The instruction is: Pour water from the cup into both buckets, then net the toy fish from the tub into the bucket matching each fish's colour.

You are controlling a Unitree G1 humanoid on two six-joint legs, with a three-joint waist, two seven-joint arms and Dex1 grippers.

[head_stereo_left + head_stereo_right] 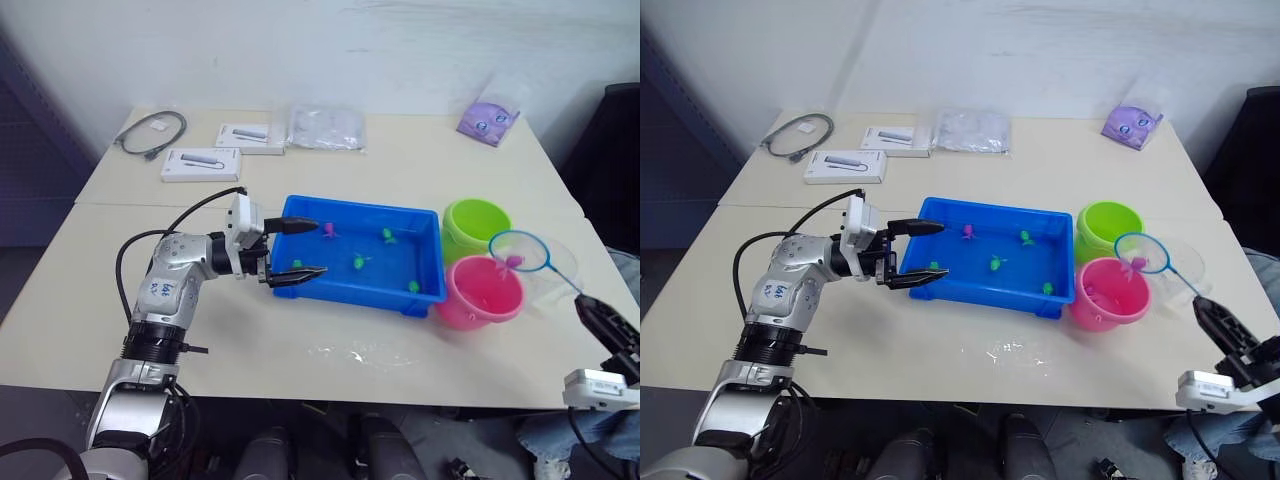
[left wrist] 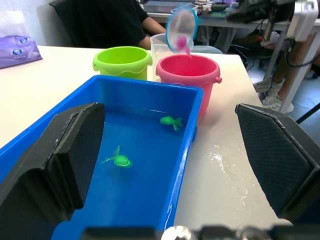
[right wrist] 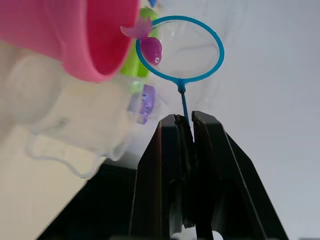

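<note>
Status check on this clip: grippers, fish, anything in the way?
Left gripper open, above the tub's left end. Right gripper shut on net, pink fish in it over pink bucket. Nothing blocking.

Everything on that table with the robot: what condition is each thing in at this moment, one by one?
Left gripper: open, above the tub's left end.
Right gripper: shut on the net's handle.
Net: raised over the pink bucket, a pink fish in it.
Tub: upright, holding several small fish.
Pink bucket: upright.
Green bucket: upright.
Cup: standing behind the pink bucket.
</note>
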